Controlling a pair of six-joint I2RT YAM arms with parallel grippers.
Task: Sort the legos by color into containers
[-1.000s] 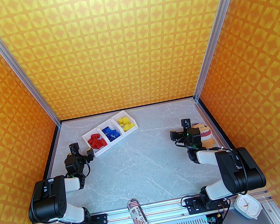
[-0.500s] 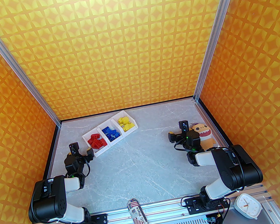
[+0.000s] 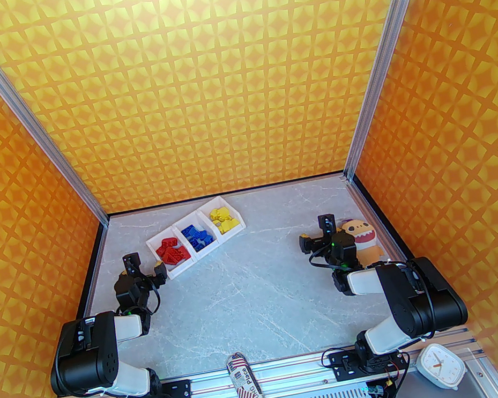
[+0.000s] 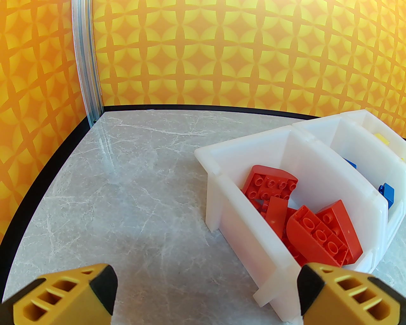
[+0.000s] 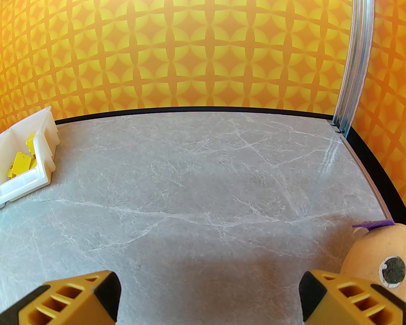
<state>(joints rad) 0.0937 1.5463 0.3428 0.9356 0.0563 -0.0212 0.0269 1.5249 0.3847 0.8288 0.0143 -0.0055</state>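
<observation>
- Inspecting the three joined white plastic open-top containers (image 3: 151, 246): the row sits toward 11 o'clock on the grey marbled table (image 3: 255, 287), running from 8 o'clock to 2 o'clock.
- Small chunky studded plastic legos: red bricks (image 3: 172, 252) fill the 8 o'clock bin, blue bricks (image 3: 196, 237) the middle bin, and yellow bricks (image 3: 224, 219) the 2 o'clock bin. Every brick in view lies with its own colour, so sorting is judged complete.
- Left gripper (image 3: 145, 266): jaws spread wide and empty, just beside the red bin at its 7 o'clock.
- Right gripper (image 3: 315, 231): jaws spread wide and empty, well apart from the containers. The orange plush monster (image 3: 364, 239) sits at its 3 o'clock.
- Handling judgement: the bricks look light, rigid and smooth, and the curved faces are likely slippery. Pinch across two flat opposite side walls, not the studs or the rounded tops.
</observation>
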